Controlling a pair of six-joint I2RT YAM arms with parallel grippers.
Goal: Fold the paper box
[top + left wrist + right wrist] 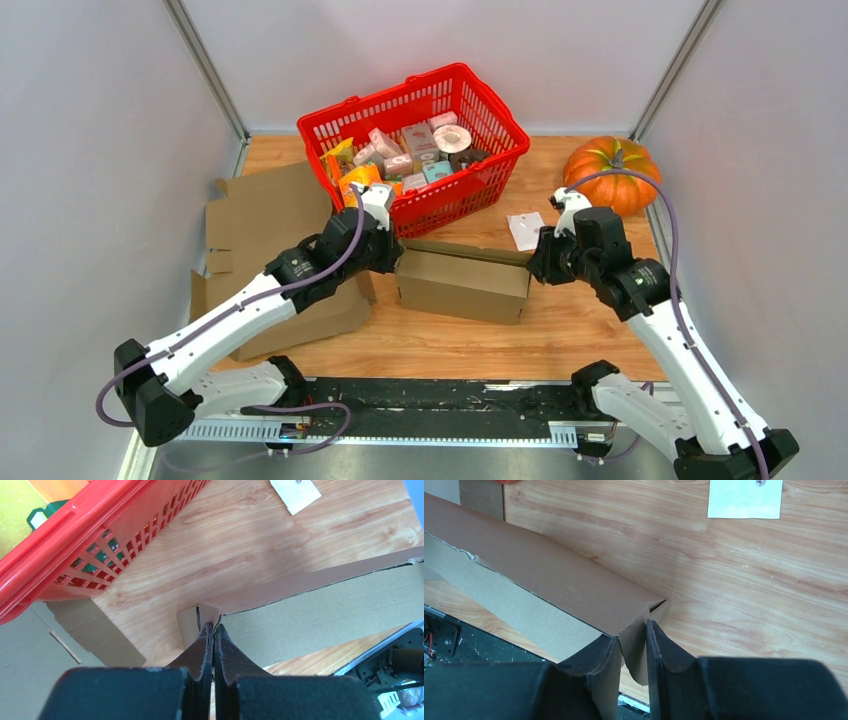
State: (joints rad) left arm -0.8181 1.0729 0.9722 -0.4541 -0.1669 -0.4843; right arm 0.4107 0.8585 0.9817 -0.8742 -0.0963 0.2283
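At the far left, flat brown card sheets (265, 230) lie on the wooden table (580, 330). The left arm reaches over them. Its left gripper (390, 255) is at the left end of the paper box (465, 282).

In the left wrist view, the left gripper (214, 626) is pinched tight. Its two black fingers (202, 652) are pressed together on a bit of card at the corner of the paper box (320, 615).

Behind the box, near its left end, sits a red basket (480, 110) full of small packs. The box lies long and low in the middle of the table, between the two grippers, and its top is closed.

A small white paper tag (525, 230) lies flat on the wood just behind the right end of the box.

The right gripper (542, 262) is at the right end of the box. In the right wrist view, a card flap (634, 655) sits between the fingers (661, 652) of the right gripper (631, 631). There is a gap between the fingers, and I cannot tell if they squeeze the flap or only sit around it.

At the far right, near the back of the table, sits an orange pumpkin (612, 175).
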